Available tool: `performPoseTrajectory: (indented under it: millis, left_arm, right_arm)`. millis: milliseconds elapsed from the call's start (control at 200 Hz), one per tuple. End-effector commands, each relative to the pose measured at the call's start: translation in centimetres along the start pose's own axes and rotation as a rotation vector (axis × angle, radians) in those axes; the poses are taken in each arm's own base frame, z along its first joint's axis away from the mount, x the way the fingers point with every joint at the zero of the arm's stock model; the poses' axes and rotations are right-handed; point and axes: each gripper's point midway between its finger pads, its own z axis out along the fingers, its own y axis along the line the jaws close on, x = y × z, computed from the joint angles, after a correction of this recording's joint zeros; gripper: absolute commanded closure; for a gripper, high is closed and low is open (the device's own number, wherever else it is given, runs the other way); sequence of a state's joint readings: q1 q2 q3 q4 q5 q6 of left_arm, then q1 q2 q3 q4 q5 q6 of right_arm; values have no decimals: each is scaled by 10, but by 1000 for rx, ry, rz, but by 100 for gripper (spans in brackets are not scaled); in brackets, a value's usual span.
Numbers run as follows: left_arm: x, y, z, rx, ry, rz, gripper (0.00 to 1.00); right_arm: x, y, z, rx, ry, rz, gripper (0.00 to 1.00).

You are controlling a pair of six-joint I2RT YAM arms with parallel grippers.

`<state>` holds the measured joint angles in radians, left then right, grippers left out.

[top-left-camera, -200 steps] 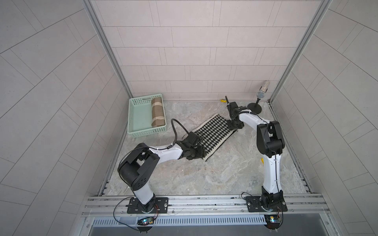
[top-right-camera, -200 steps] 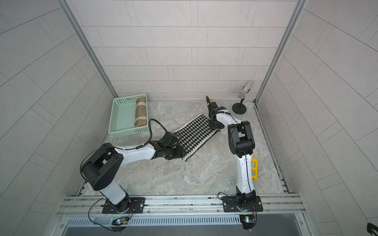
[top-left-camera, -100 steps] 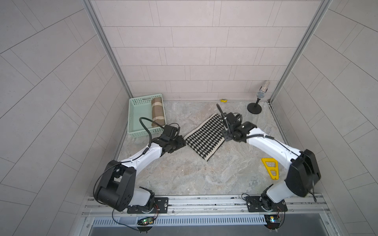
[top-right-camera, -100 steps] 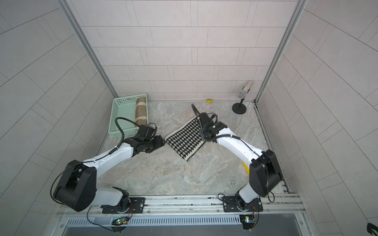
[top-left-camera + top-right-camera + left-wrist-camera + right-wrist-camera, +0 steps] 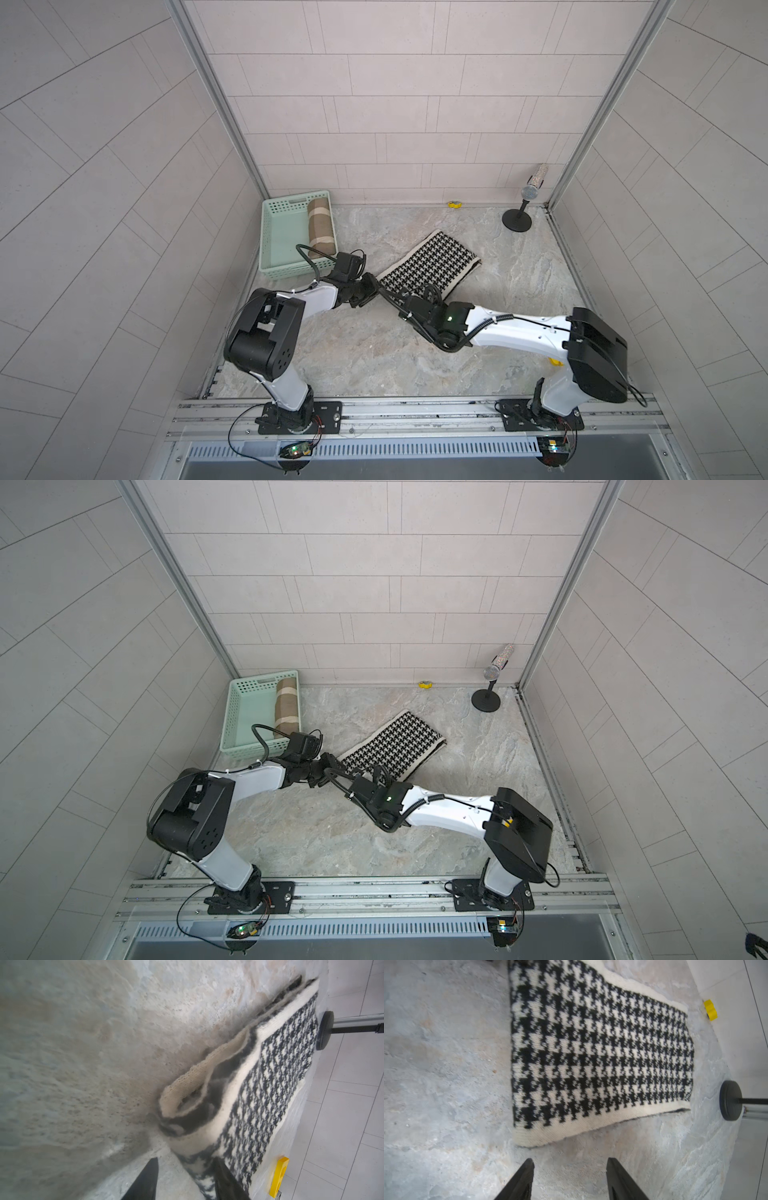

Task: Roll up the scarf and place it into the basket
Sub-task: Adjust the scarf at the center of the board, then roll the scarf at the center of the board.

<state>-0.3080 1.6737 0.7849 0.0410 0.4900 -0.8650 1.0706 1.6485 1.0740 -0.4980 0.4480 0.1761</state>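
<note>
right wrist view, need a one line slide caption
Open right tool poised just short of the unrolled houndstooth scarf lying flat on the marbled table.

Scarf (image 5: 428, 266) between basket (image 5: 286, 245) and microphone stand (image 5: 516, 219)

Table (image 5: 374, 353): marbled grey stone finish, enclosed by pale tiled walls.

Rear right corner: a microphone (image 5: 528, 192) tilted on a black stand with a round base (image 5: 516, 219), seen in both top views.

Rear wall, centre: a small yellow piece (image 5: 455, 204) on the table, touching the wall's foot.

Front right: a second yellow piece (image 5: 555, 362), mostly hidden.

Inside the basket (image 5: 286, 272): a rolled tan cloth (image 5: 321, 226) with pale bands, along the right wall.
</note>
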Motion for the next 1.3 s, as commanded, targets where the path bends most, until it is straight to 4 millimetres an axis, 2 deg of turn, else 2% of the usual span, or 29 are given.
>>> performPoseTrajectory:
  millis: [0,55,160,325,460,616,741,881,951,1036,1166,1296]
  left_arm:
    - [7,10,8,-6,22,-28,67]
    - [8,12,9,-7,23,-32,76]
    - [7,11,8,-6,18,-30,76]
    - [6,10,6,-11,15,-21,76]
    - [7,11,4,-17,17,-16,76]
    - [6,9,-3,-17,3,-10,75]
    - [3,3,-14,-13,-22,-1,62]
    - [-8,2,-37,-28,-87,6,31]
    - [-13,4,-52,-55,-124,25,20]
    - [-16,8,-68,-96,-157,57,1]
    - [-12,13,-77,-118,-162,68,0]
    - [-8,12,-88,-99,-188,95,0]
  right_arm:
    - [-8,14,10,65,-4,-128,38]
    - [-10,20,17,84,3,-168,36]
    - [-10,29,33,105,25,-236,33]
    - [-9,31,58,194,64,-330,33]
    - [-3,34,74,209,90,-350,41]
    - [-3,31,80,240,87,-313,58]
    - [-6,34,83,214,79,-296,74]
    - [-11,38,79,174,64,-267,99]
    - [-12,40,74,132,57,-231,100]
    - [-13,45,63,58,57,-178,100]
    - [-11,54,42,-80,65,-50,100]
    - [0,67,29,-254,107,89,100]
